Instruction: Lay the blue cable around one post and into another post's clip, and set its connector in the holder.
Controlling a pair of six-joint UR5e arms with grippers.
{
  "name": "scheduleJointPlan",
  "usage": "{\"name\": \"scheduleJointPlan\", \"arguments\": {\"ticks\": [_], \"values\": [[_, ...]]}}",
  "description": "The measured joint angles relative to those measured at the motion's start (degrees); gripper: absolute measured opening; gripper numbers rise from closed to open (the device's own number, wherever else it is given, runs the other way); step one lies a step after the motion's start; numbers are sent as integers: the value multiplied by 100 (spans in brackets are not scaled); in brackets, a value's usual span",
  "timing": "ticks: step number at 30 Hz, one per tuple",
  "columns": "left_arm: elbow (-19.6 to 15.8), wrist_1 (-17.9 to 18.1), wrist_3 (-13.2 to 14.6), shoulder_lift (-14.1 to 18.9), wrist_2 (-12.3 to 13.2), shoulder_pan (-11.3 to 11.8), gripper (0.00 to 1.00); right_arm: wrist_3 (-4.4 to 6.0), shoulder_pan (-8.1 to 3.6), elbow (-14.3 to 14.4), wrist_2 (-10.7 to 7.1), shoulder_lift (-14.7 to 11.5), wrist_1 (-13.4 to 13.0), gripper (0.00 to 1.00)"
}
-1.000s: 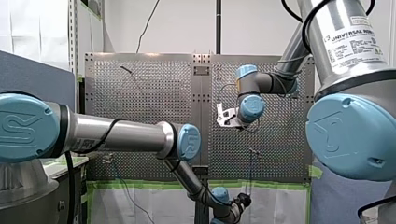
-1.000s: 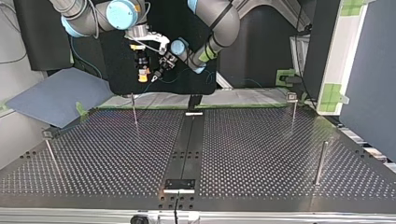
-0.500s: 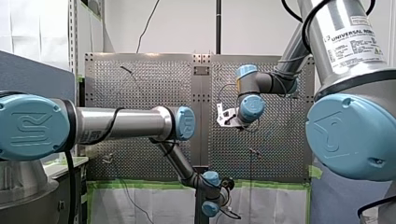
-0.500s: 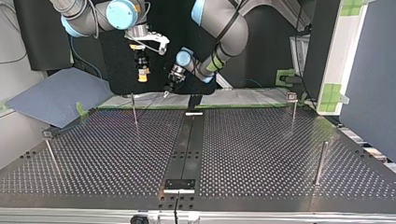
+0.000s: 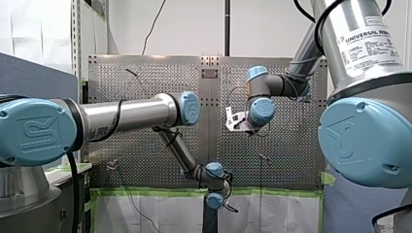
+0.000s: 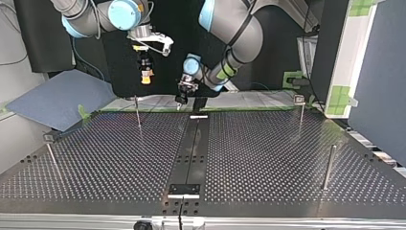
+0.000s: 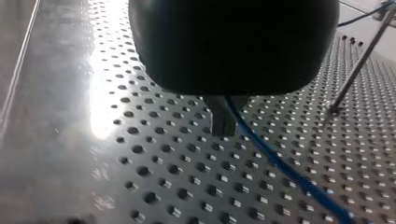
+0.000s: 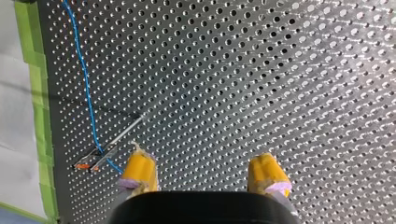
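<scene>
In the left wrist view my left gripper [image 7: 223,123] has its dark fingers shut on the blue cable [image 7: 289,173], which trails away from the fingertips low over the perforated table. A thin post [image 7: 357,65] stands off to one side. The top view shows that gripper [image 6: 181,98] pointing down by the table's far edge, near the centre strip. My right gripper [image 8: 203,176] hangs open high over the table, nothing between its yellow pads [image 8: 138,169]. Ahead of it the blue cable [image 8: 87,88] runs to a post [image 8: 114,140] with a clip.
Several thin posts stand on the table, among them one at the far left [image 6: 138,113], one at the far right [image 6: 300,113] and one at the near right [image 6: 327,167]. A black strip [image 6: 191,148] with a bracket [image 6: 184,190] runs down the middle. Green tape [image 8: 33,60] marks the table's edge.
My left arm has swung its gripper, still holding the cable, to the top view's right and down toward the table's far edge. My right arm has stayed put.
</scene>
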Motion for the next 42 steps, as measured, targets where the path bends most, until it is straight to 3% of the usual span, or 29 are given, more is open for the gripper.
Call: {"name": "scheduleJointPlan", "arguments": {"ticks": [11,19,26,33,42], "values": [[-677,0,679,671,-169,109,0,14,0,0,-5,-33,-17,100],[-1106,161,1106,983,-288,195,0,16,0,0,-8,-40,-26,100],[-1500,201,1502,1286,-564,228,0,19,0,0,-9,-41,-32,100],[-1902,229,1904,1367,-718,252,0,17,0,0,-15,-46,-32,100],[-2425,387,2399,1447,-1140,326,0,15,-1,15,-10,-47,-47,100]]}}
